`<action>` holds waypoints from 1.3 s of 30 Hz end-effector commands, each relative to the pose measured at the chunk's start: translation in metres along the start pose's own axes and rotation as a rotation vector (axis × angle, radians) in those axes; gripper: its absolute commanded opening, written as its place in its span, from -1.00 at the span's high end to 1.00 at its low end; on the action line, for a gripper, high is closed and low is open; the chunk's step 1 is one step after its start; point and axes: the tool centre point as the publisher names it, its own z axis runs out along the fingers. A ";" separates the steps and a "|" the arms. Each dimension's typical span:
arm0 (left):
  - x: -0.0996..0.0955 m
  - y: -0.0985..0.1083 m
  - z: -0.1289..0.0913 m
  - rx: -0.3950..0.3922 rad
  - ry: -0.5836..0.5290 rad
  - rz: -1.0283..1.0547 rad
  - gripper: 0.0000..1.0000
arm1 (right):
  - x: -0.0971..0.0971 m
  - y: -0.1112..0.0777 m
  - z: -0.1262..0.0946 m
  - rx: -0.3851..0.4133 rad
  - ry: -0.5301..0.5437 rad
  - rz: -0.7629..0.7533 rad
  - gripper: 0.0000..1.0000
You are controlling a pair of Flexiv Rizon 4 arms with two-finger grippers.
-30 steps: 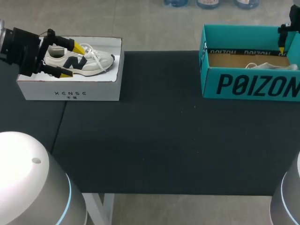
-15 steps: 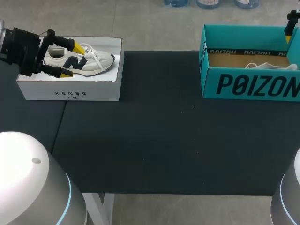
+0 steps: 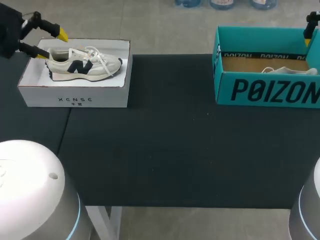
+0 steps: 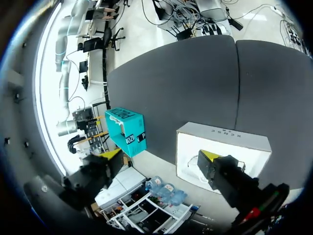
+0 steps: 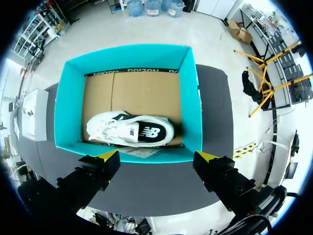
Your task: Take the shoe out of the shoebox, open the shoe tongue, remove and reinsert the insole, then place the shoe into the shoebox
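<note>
A cream sneaker (image 3: 82, 65) with a navy logo lies in the white shoebox (image 3: 75, 99) at the table's back left. My left gripper (image 3: 52, 44) hangs open above the box's left end, clear of the shoe, with nothing between its fingers. In the left wrist view the left gripper (image 4: 161, 154) stands over the white shoebox (image 4: 222, 142), and one finger hides most of the shoe. A white sneaker (image 5: 131, 131) with a dark insole lies in the teal shoebox (image 5: 190, 98). My right gripper (image 5: 157, 156) is open high above that box's near wall.
The teal shoebox (image 3: 265, 90) stands at the back right of the black table (image 3: 175, 150), its white sneaker (image 3: 290, 70) partly showing. A dark finger (image 3: 310, 22) of my right gripper shows at the far right edge. The teal shoebox (image 4: 126, 132) is far to the right of my left gripper.
My left gripper has risen and drawn back to the left, off the cream sneaker, still open. The right gripper lifted slightly earlier, then held still.
</note>
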 end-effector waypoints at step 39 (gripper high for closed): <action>0.131 0.139 0.010 0.145 0.791 0.193 -1.00 | 0.000 -0.001 0.000 -0.003 0.001 0.000 -1.00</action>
